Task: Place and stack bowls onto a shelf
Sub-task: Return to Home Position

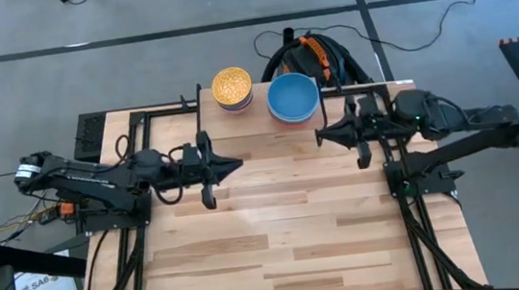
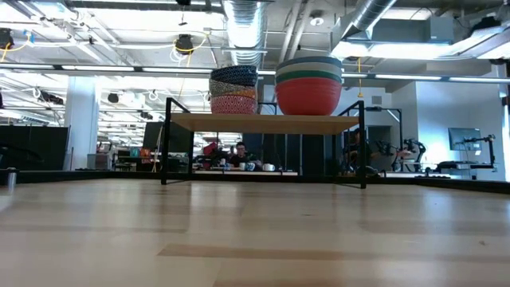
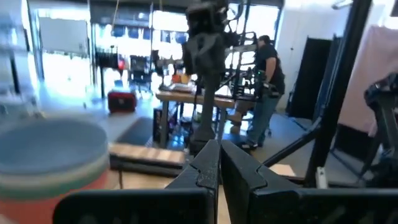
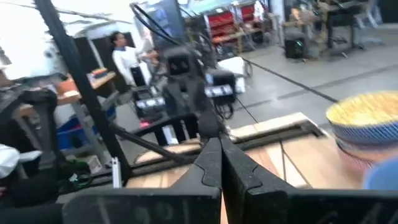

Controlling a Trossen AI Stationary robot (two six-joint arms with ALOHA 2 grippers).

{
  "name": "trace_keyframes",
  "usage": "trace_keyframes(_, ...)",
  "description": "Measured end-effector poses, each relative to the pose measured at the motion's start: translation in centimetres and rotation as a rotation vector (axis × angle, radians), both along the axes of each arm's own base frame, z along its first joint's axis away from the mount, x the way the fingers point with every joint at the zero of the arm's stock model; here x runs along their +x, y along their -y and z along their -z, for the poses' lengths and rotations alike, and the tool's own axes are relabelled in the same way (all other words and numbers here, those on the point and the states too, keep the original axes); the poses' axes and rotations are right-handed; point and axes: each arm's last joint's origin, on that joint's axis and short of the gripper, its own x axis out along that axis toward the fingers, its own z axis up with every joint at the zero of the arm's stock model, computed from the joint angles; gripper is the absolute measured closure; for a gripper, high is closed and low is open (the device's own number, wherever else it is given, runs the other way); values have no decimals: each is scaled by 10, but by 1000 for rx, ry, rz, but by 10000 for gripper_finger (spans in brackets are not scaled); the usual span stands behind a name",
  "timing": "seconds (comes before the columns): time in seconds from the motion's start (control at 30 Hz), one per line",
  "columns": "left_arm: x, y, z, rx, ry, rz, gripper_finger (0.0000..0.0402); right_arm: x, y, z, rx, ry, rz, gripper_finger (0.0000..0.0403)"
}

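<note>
The wooden slatted surface [image 1: 280,249] carries a low shelf of light wood on thin black legs [image 2: 267,123]. The shelf stands at the far edge of the surface, about in the middle of that edge.

The dark left arm [image 1: 108,175] is held high over the left edge of the surface and reaches inward. Its jaws are clenched, tip against tip, as the left wrist view shows. The dark right arm [image 1: 451,125] is held in the same manner over the right edge. Its jaws are also clenched together and point toward the left arm. The two tips face each other over the far half of the surface, well apart, in front of the shelf and not touching it.

On the shelf stand two stacks, just beside each other. The stack of large bowls [image 2: 309,84] is on the end of the board nearer the right arm. It has a red bowl [image 2: 309,100] at the bottom, then a green rim [image 2: 309,76], and a large blue bowl [image 1: 293,96] on top. The stack of small patterned bowls [image 2: 233,89] is on the part nearer the left arm. Its lowest bowl has a red pattern [image 2: 233,105], and its top bowl is yellow inside [image 1: 231,85].

In the room behind, a person [image 3: 267,74] stands at a bench.
</note>
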Motion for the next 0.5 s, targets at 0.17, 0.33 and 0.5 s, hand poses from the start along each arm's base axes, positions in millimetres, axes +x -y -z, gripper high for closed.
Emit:
trace_keyframes(0.17,-6,-1,-6,145,15,-35,401,-19,-8,2,-28,-52,44,385)
trace_keyframes(0.33,-13,-6,8,152,-23,-54,401,-35,-9,23,-44,-55,82,385)
trace_keyframes(0.5,-36,-6,61,36,-17,-18,402,-40,-11,79,-23,-36,27,385)
